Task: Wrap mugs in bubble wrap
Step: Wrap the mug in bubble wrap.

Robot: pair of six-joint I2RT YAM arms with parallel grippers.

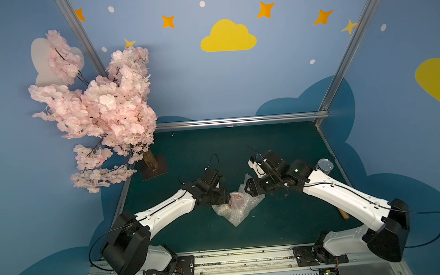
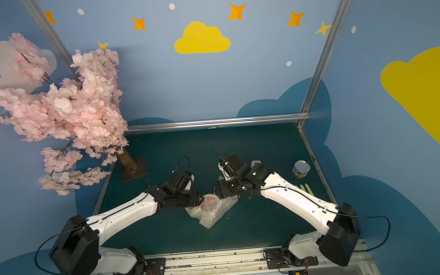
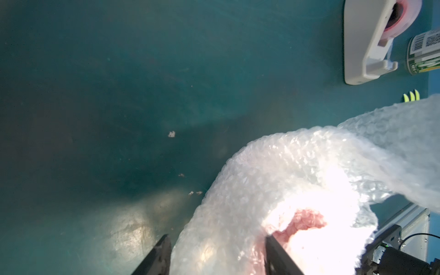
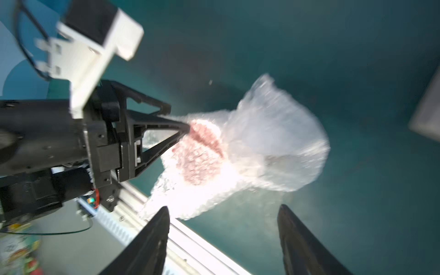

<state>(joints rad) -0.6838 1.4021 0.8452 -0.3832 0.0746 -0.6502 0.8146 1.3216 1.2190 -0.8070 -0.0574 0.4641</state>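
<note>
One mug, red inside showing through one sheet of bubble wrap draped over it, sits near-centre on the table. Left gripper is part open around the wrap-covered mug wall, one finger at the red mouth; right gripper hangs spread and empty just right of the bundle. Step judged: closing the wrap; next, right jaws should catch the loose far-right flap and fold it over; bystanders: one tin can, one tape dispenser.

We see a pink blossom tree, a dark green tabletop spreading from its base to its right, and blue walls behind the tree painted with yellow clouds and orange stars, edged with metal rails.
</note>
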